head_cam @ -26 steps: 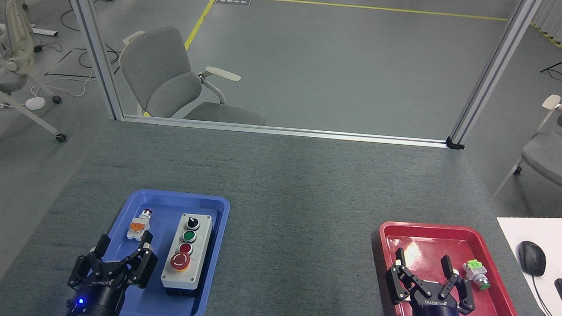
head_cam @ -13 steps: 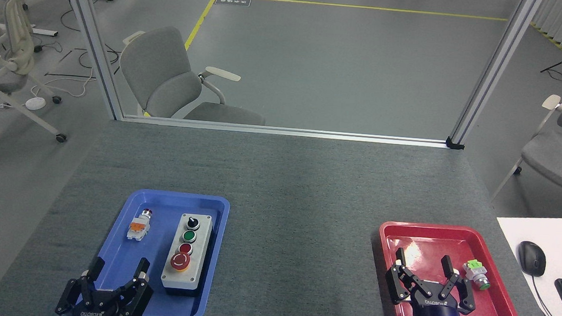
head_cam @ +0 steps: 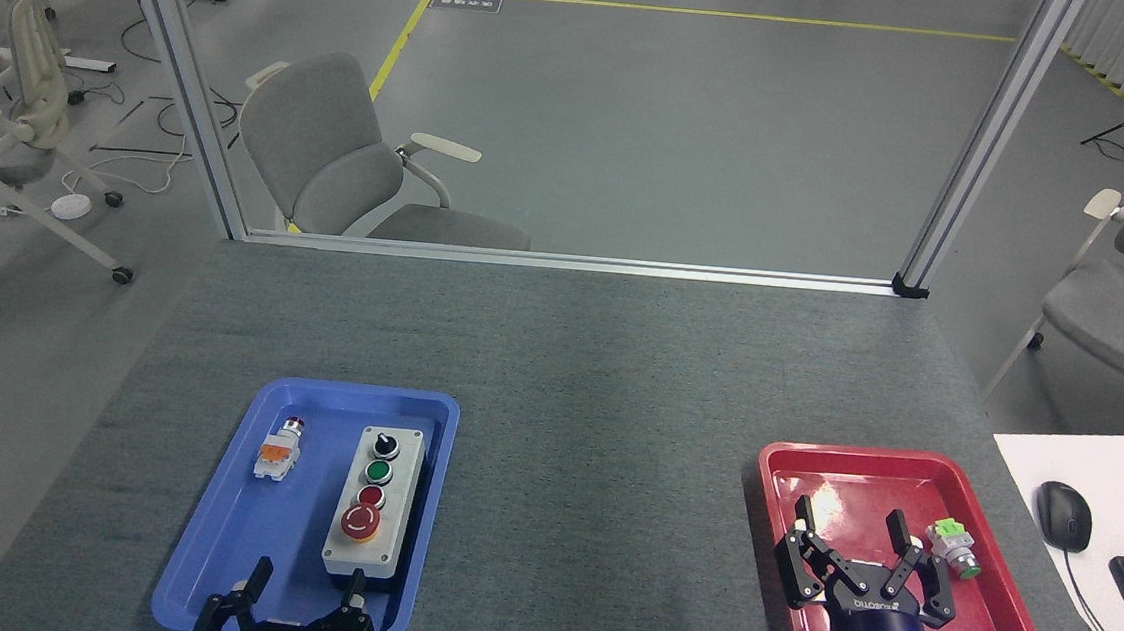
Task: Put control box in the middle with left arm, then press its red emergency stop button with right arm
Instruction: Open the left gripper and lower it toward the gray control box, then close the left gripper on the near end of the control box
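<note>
Grey control box (head_cam: 373, 503) lengthwise, knob farthest

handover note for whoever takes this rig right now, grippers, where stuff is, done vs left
Left gripper: open, empty, low at the near edge of the blue tray, just short of the control box.
Right gripper: open, empty, over the red tray.
Control box: lying in the blue tray on the table's left side, not in the middle. Its red emergency stop button is at the near end of the box.
Done: nothing yet; the box is not grasped.
Left: grip the box with the left gripper, set it mid-table, then press the emergency stop with the right.
</note>
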